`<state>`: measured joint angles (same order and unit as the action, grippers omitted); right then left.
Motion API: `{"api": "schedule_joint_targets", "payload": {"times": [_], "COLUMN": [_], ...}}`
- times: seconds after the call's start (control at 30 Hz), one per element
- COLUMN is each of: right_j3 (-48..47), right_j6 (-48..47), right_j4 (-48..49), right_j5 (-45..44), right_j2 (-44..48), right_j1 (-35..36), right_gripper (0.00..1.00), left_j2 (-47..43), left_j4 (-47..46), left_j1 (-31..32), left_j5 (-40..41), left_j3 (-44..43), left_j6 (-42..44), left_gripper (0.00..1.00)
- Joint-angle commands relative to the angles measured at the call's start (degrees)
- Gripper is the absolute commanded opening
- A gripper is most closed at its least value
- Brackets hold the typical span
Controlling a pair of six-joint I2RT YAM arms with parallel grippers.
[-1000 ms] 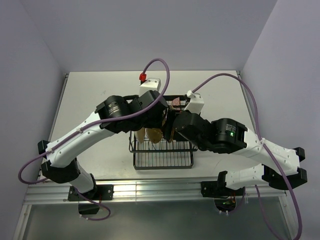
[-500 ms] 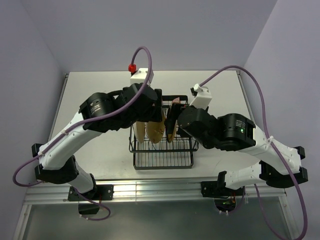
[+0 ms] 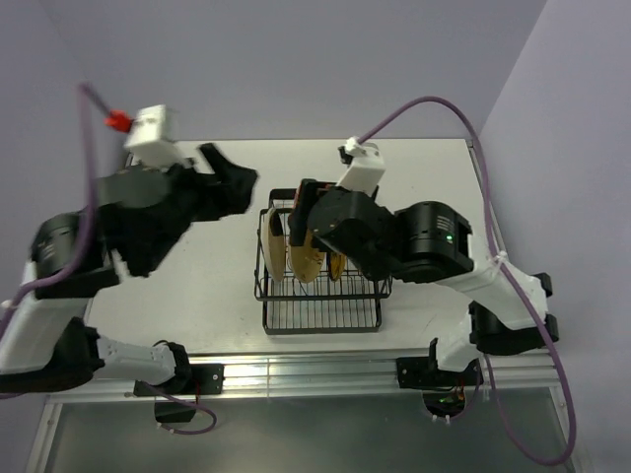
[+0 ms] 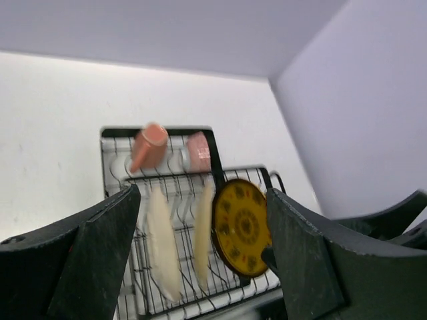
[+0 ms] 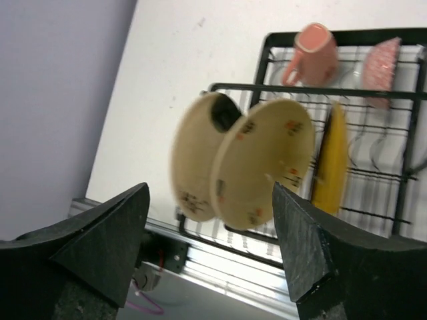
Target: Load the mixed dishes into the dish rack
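The black wire dish rack (image 3: 321, 317) stands mid-table. Two cream plates (image 3: 275, 252) (image 3: 307, 262) and the yellow patterned plate (image 3: 336, 266) stand upright in its slots. In the left wrist view the rack (image 4: 112, 133) holds the cream plates (image 4: 162, 243), the yellow plate (image 4: 241, 227), the pinkish mug (image 4: 150, 147) and the small speckled bowl (image 4: 198, 152). The right wrist view shows the plates (image 5: 267, 163), yellow plate (image 5: 331, 160), mug (image 5: 312, 50) and bowl (image 5: 383, 63). My left gripper (image 3: 232, 177) (image 4: 201, 193) is open and empty, high and left of the rack. My right gripper (image 3: 297, 212) (image 5: 210, 190) is open and empty above the rack.
The white table (image 3: 424, 168) is enclosed by lavender walls at the back and both sides. An aluminium rail (image 3: 296, 374) runs along the near edge, seen in the right wrist view too (image 5: 220, 257). The right arm's body covers the rack's far end from above.
Both arms have lifted off the rack. The left arm swung up and far to the left, close to the camera. The right gripper rose and turned above the rack's far left.
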<state>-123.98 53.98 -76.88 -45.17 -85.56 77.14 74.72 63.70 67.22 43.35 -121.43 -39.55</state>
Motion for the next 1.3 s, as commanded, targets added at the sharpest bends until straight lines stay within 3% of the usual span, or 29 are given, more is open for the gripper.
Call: {"api": "schedule_joint_targets", "payload": {"times": [0.0,0.27,0.47,0.93,1.27], "right_j3": [-7.6,-5.0,-2.4,10.8,16.0], "right_j6": [-1.0,-0.5,2.4,2.8,0.7], "right_j4": [-5.7,-2.0,-4.2,1.6,6.3], "right_j5": [-3.7,-2.8,-3.2,-2.1,-2.8], "right_j2": [-6.4,-9.6,-11.7,-8.6,-6.2], "right_j1": [2.0,2.2,2.1,1.3,0.1], "right_gripper": [0.8,0.61,0.58,0.5,0.29], "left_j2": [-11.0,-12.9,-15.3,-19.3,-19.2], "left_j4": [-10.7,-2.5,-3.4,-3.1,-2.9], "left_j1": [0.4,0.4,0.4,0.4,0.4], "left_j5": [11.0,12.4,9.0,7.5,7.3], "left_j3": [5.7,6.9,11.4,15.4,16.6], "left_j6": [3.0,-0.2,-0.9,-3.3,-3.6], "left_gripper": [0.81,0.79,0.79,0.78,0.78]}}
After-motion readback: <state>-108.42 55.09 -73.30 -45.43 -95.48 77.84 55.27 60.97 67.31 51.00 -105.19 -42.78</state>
